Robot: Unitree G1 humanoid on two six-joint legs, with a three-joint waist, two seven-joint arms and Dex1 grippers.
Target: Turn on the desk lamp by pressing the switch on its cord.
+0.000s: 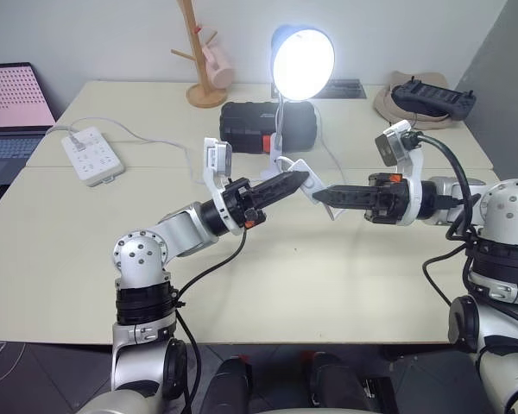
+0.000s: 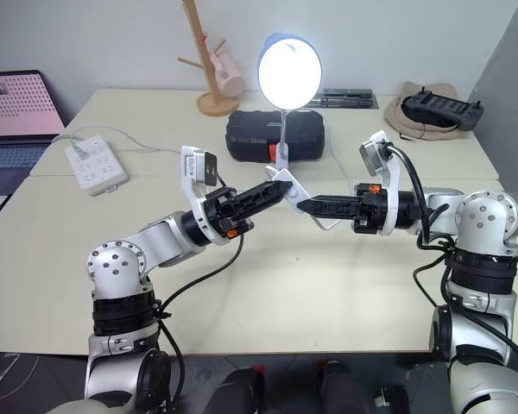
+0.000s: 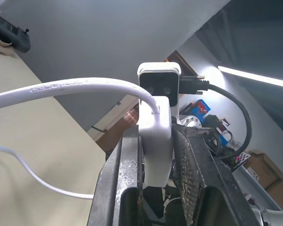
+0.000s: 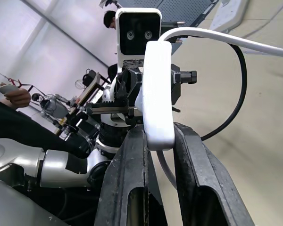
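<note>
The desk lamp (image 1: 302,62) stands at the back of the table, its bulb glowing brightly under the light-blue shade. The white switch (image 3: 155,136) hangs in the air above the table's middle, held from one side. My left gripper (image 1: 300,179) is closing on it, its two black fingers (image 3: 123,179) at the block's sides. My right gripper (image 1: 319,197) comes in from the opposite side and is shut on the same switch (image 4: 158,94). The thin white cord (image 3: 70,87) loops away from the block's end and runs back toward the lamp's base.
A white power strip (image 1: 92,155) lies at the left, a black case (image 1: 266,125) behind the grippers. A wooden mug tree (image 1: 198,52) with a pink mug, a laptop (image 1: 9,108) and a hat holding a black controller (image 1: 427,99) line the back. A person's hand (image 4: 12,96) shows beyond.
</note>
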